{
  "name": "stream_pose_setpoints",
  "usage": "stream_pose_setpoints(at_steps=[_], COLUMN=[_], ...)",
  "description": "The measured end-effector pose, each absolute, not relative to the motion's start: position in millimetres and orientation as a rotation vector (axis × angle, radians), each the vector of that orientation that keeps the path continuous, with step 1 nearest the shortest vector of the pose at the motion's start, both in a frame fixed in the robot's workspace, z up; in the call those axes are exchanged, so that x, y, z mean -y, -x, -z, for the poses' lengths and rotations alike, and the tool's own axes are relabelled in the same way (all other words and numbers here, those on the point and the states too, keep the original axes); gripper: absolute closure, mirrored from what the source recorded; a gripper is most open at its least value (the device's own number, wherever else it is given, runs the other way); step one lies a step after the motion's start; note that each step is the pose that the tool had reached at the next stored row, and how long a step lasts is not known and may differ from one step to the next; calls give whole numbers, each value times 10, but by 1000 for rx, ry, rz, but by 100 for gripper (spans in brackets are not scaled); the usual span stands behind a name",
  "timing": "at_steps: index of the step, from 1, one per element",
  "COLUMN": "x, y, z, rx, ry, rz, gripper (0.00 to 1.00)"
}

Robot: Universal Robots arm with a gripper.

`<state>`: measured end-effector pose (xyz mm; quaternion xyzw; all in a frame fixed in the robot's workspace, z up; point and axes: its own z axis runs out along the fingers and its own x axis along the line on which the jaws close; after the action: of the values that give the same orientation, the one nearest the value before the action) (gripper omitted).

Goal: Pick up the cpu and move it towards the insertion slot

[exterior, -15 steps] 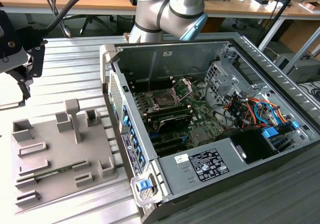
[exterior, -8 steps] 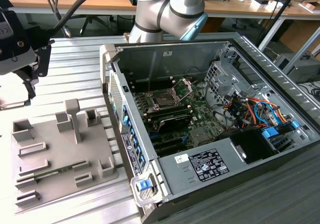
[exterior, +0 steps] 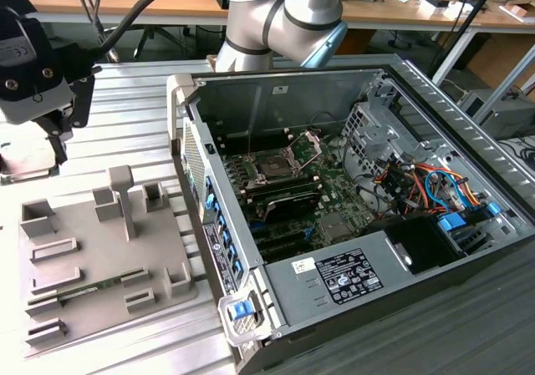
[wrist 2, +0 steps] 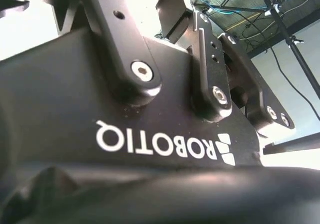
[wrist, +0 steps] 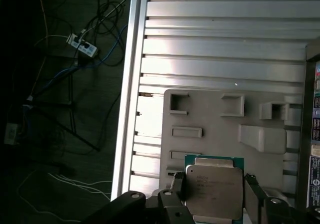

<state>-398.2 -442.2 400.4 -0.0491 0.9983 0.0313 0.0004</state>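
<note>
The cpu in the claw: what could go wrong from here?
1. The claw holds the cpu by just two opposite edges, above the grey tray, so it might slip or tilt.
2. The insertion slot sits down inside the computer case, beside a raised bracket. The chip or claw could bump metal on the way in.

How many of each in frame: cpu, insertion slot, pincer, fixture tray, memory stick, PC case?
cpu: 1
insertion slot: 1
pincer: 1
fixture tray: 1
memory stick: 1
PC case: 1
Total: 6
</note>
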Motion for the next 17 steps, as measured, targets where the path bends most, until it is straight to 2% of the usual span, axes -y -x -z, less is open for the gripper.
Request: stream_pose_setpoints(at_steps=[17], x=[4422], y=[3813], z=[-4003], rx=[-3135], ry=[154], rz=[-98], gripper=[45])
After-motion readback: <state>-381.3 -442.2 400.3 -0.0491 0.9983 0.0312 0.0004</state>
